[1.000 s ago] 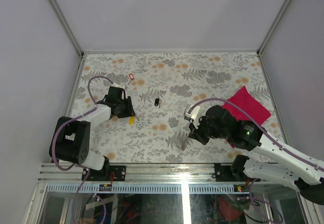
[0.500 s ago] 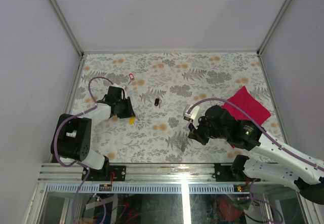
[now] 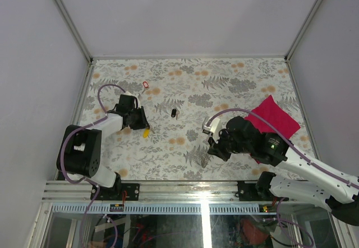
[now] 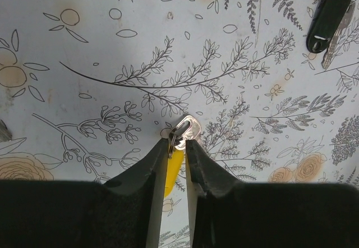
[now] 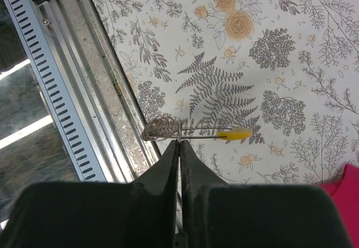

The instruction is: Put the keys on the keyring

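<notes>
1. Left gripper (image 4: 178, 142) is pinched almost shut on the yellow key (image 4: 174, 168). Its fingers clamp the plastic head and the round metal end pokes out past the tips. It sits low over the table (image 3: 235, 79), toward the left edge.
2. Right gripper (image 5: 179, 143) is closed tight on the keyring (image 5: 159, 129), a thin wire loop with a small yellow piece (image 5: 234, 134) at one end. It holds the loop above the near edge, beside the metal rail (image 5: 61, 91).
3. One black key (image 3: 174, 112) lies flat, left of centre, apart from both grippers.
4. One red key (image 3: 146, 84) lies toward the far-left corner.
5. One magenta cloth (image 3: 275, 116) lies by the right edge.
</notes>
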